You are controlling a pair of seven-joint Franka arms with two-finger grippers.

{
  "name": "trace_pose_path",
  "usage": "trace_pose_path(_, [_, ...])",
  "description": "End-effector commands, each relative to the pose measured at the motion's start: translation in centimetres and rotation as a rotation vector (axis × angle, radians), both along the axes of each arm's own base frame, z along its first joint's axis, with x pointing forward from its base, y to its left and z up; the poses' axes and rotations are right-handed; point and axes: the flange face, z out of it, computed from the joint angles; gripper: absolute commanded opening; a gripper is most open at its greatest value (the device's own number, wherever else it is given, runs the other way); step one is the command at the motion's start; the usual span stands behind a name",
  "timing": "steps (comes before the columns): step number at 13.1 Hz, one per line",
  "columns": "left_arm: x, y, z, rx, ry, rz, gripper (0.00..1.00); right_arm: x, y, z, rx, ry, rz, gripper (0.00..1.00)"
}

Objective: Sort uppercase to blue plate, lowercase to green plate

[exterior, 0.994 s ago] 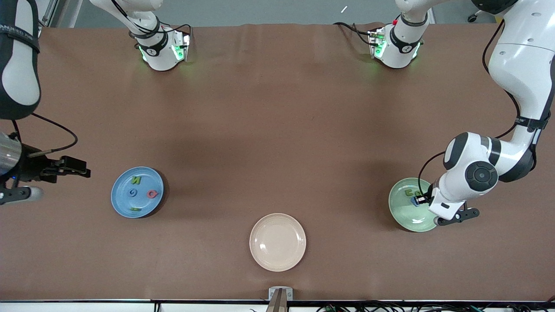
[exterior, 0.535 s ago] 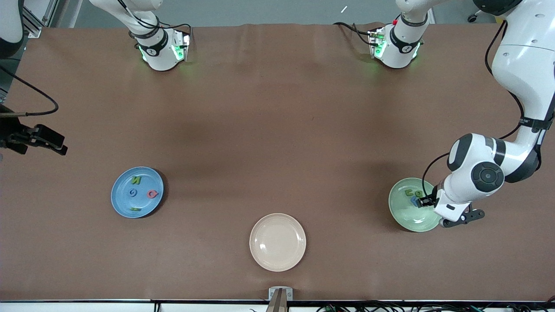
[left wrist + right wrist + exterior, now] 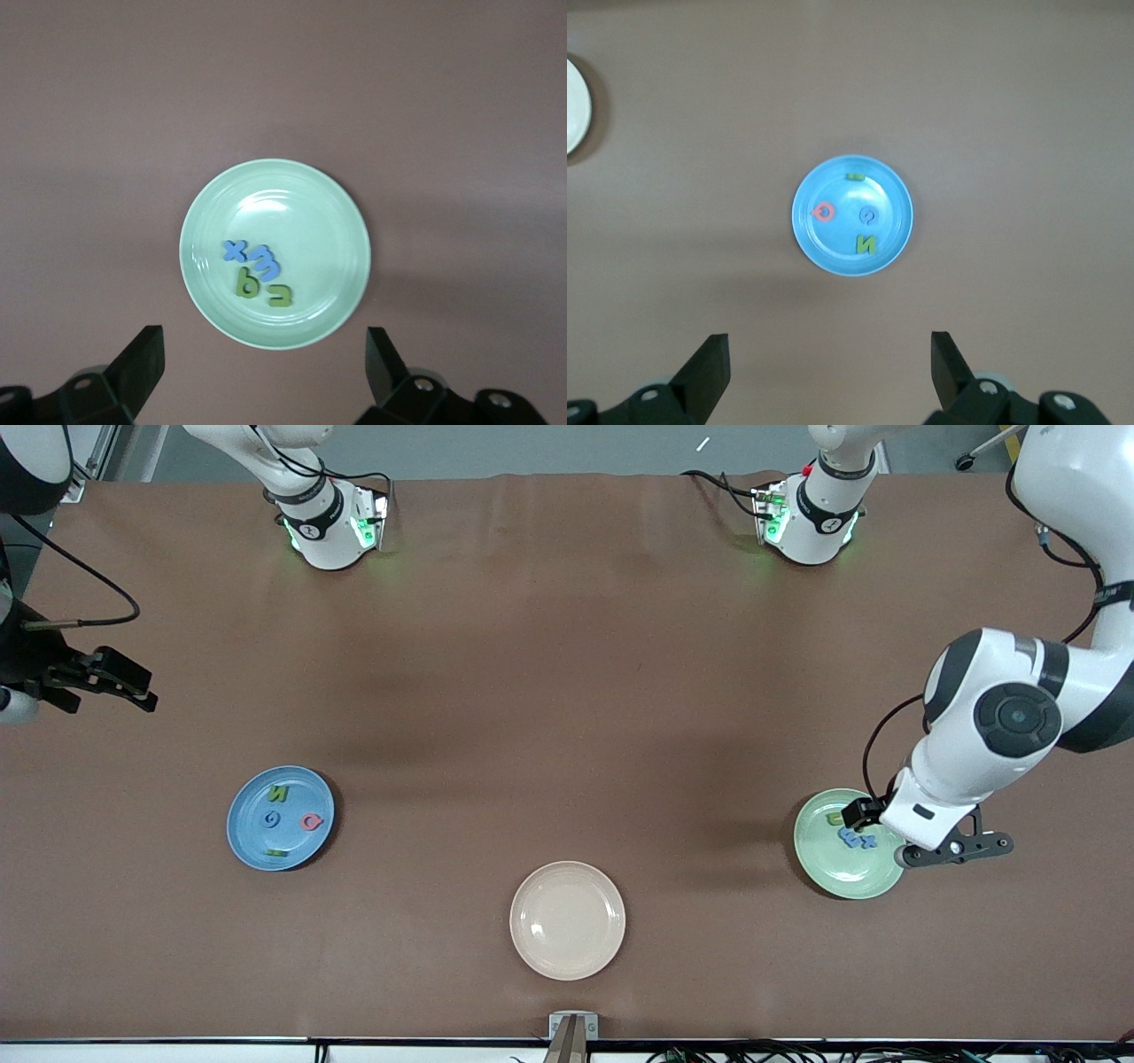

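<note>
The green plate (image 3: 347,266) lies near the left arm's end of the table and carries the lowercase letters: a blue x (image 3: 234,251), a blue E-like letter (image 3: 266,260), a green b (image 3: 247,284) and a small green n (image 3: 281,293). My left gripper (image 3: 264,365) hangs open and empty above the plate's edge. The blue plate (image 3: 833,252) holds the uppercase letters: red Q (image 3: 824,212), blue G (image 3: 868,215), green N (image 3: 866,244) and green B (image 3: 855,176). High over the table beside that plate, my right gripper (image 3: 829,359) is open and empty.
A cream plate (image 3: 567,919) with nothing on it sits between the two others, nearer to the front camera. Both arm bases (image 3: 330,522) stand along the table's farthest edge. The left arm's wrist (image 3: 939,806) covers part of the green plate in the front view.
My left gripper opened, dropped the blue letter onto the green plate and rose. The right gripper drew away from the blue plate toward the bases.
</note>
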Motion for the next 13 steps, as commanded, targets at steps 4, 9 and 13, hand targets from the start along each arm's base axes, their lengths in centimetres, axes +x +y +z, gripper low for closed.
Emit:
trace_pose_path(4, [-0.9,-0.3,9.3,-0.003,0.081,-0.012,1.00,-0.6,0.0,3.8,-0.020,-0.036,0.042,1.00])
trace_pose_path(9, [-4.6,-1.2,17.3,0.033,0.042,-0.105,1.00,-0.4,-0.3,4.2,-0.013,-0.038,0.032,1.00])
trace_pose_path(13, [-7.1,1.8,20.4,0.019,0.092,-0.066,1.00,-2.2,-0.5,2.9,0.010,0.121,0.018,1.00])
